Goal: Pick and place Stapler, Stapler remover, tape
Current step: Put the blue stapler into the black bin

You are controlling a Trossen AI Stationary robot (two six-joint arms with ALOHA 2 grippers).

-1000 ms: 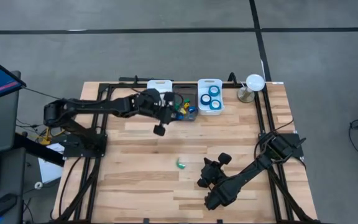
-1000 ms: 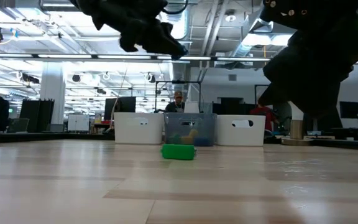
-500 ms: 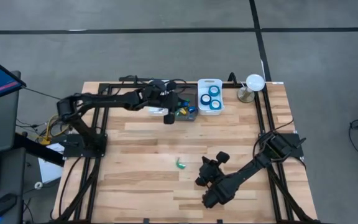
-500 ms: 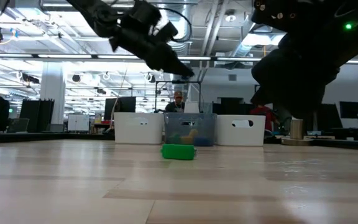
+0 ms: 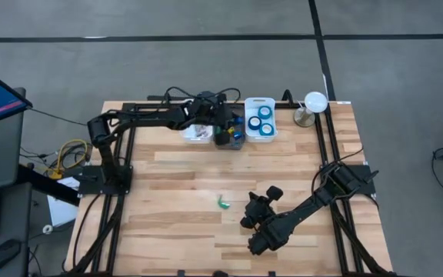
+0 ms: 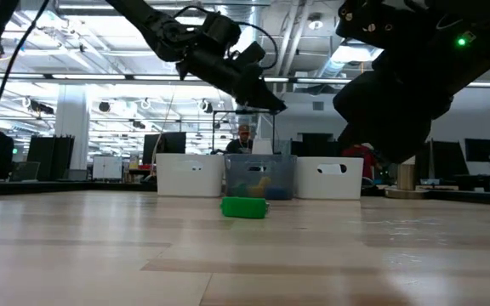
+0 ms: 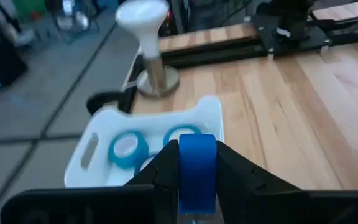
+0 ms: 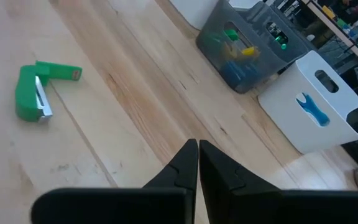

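Note:
My left gripper (image 5: 224,128) reaches over the bins at the table's far edge, shut on a bright blue object (image 7: 197,167). Below and ahead of it stands the white bin (image 7: 201,115) with blue tape rolls (image 5: 263,119). In the low view this gripper (image 6: 270,104) hangs high above the bins. A small green stapler (image 5: 223,201) lies flat on the wood mid-table. My right gripper (image 5: 248,212) hovers shut just right of it, touching nothing, its fingertips (image 8: 197,149) pointing toward the bins. My left gripper pinches the blue object between its two fingers, one on each flat face (image 7: 197,146). The object sits in the hold with a narrow blue side facing the wrist camera. It is lifted clear, above the bins.
A grey bin (image 5: 230,132) with small green, yellow and blue pieces stands between a white bin (image 5: 197,131) and the tape bin. A white lamp-like object (image 5: 312,105) stands at the far right. Black frame rails (image 5: 331,146) run along the table's sides.
My left gripper has swung from in front of the bins toward the table's far edge and to the right, ending over the bins, and it has rolled about its own axis on the way. The green stapler has stayed where it was.

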